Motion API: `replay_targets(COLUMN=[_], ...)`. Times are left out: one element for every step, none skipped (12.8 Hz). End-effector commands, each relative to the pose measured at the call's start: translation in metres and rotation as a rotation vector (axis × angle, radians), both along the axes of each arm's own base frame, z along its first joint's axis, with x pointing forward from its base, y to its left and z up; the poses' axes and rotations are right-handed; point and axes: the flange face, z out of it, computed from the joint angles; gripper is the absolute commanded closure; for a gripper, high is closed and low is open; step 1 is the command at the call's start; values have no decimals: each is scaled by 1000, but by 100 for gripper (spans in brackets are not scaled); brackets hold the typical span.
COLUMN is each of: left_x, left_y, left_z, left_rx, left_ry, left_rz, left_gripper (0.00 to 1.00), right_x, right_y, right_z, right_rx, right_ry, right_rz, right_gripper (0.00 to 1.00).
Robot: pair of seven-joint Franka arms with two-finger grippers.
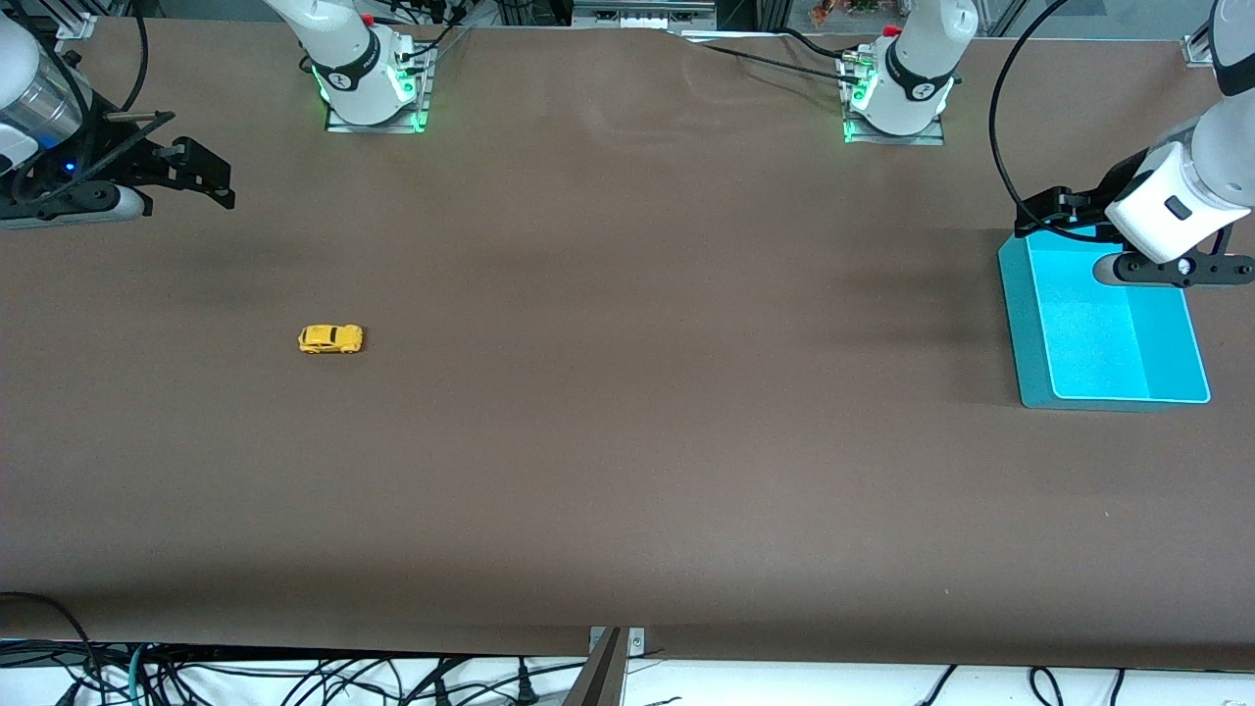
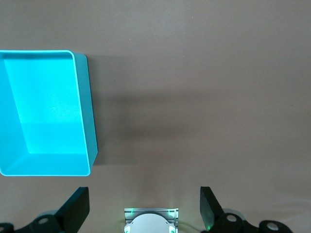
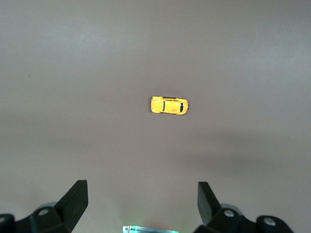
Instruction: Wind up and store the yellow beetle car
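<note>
One yellow beetle car [image 1: 330,339] sits on its wheels on the brown table [image 1: 627,471], toward the right arm's end; nothing touches it and bare tabletop lies all round it; seen from the right wrist camera, the same small car [image 3: 169,105] lies lengthwise across the picture, its dark windows showing on the roofline. One teal bin [image 1: 1026,333] stands at the left arm's end of the table, well apart from the car; its bright inside holds nothing that I can see, and the left wrist camera looks down into it [image 2: 90,126] from above.

Two arms are here, each with one gripper. The right gripper [image 1: 201,179] hangs in the air over the table's edge at the right arm's end, holding nothing; its two dark fingers [image 3: 73,201] stand wide apart, with the car lying on the table below and between them in that camera's picture. The left gripper [image 1: 1041,208] hovers over the rim of the teal bin on the side toward the bases, its two fingers [image 2: 210,204] likewise spread wide and gripping nothing. Two arm bases stand along the edge of the table farthest from the front camera, each lit green.
</note>
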Motion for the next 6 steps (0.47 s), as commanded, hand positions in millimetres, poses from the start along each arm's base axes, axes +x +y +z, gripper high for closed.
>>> replay_targets(left_x=[2,2,2,2,2,1], left_y=[1,2,1,2,2,2], left_z=[3,3,3,3,3,4], left_rx=[5,5,5,5,5,5], left_ry=[-4,-4,-4,-4,-4,-5], left_rz=[-8,-6,-8,-6,-6,-6], left_gripper=[0,0,0,0,0,0], right_x=[-5,-5,-4,-4,-4,-3], right_y=[2,2,2,2,2,2], right_z=[10,9,10,10,10,10], right_rx=[-4,-4,-4,-3,-3,-3], right_ry=[2,1,-4,-7,-8,-10], right_rz=[-15,-15,-14,-12,-12,-12], right_gripper=[0,0,0,0,0,0])
